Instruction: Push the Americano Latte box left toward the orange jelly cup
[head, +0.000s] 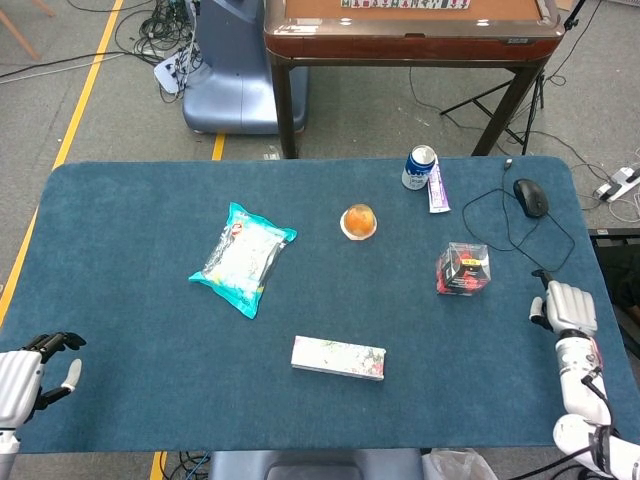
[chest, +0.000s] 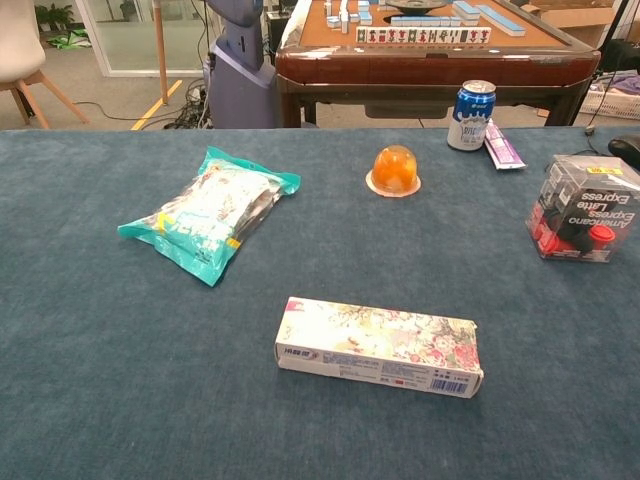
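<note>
Two cameras, one table (head: 120, 220)

The head view looks steeply down from above, taking in the whole tabletop; the chest view sits low at the near edge, facing far across its shared middle.
</note>
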